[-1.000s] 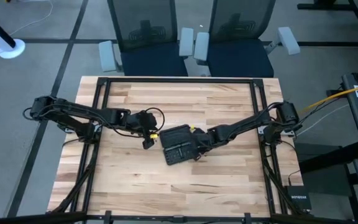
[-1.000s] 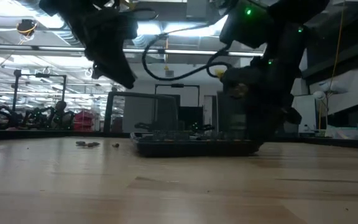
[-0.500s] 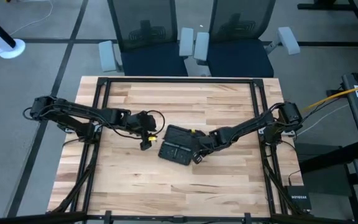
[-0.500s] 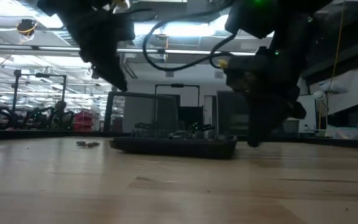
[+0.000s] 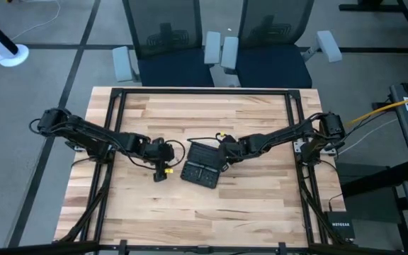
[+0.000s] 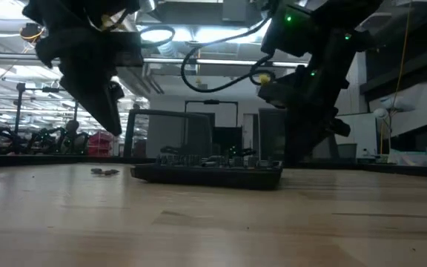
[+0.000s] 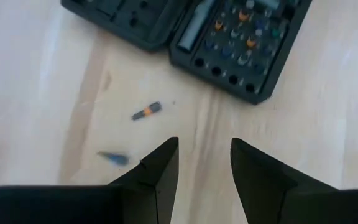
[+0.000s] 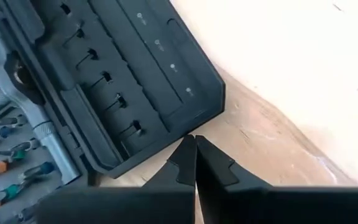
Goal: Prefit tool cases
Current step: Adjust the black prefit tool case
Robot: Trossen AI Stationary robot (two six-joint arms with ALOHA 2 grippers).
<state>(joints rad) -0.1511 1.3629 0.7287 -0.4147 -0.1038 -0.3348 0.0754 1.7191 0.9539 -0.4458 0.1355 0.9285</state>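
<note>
High view showed the tool case (image 5: pixel 202 165) lying open and flat near the middle of the table (image 5: pixel 253 212), its 2 halves spread side by side, the long axis tilted slightly from the table's edges. The right gripper (image 5: pixel 224 151) sat at the case's far right corner, fingers clenched together on nothing; the right wrist view put those closed tips (image 8: pixel 194 163) just beside the corner of the emptier half (image 8: pixel 135 81), apparently not quite touching. The left gripper (image 5: pixel 160 170) hovered just left of the case, jaws released and holding nothing. From the left wrist view, the case (image 7: pixel 229 43) lay straight ahead of the open fingers (image 7: pixel 160 171), with 2 loose bits (image 7: pixel 146 111) on the wood between them. Judging by this, the right arm was nearer the case, while the left was better placed for the bits.
</note>
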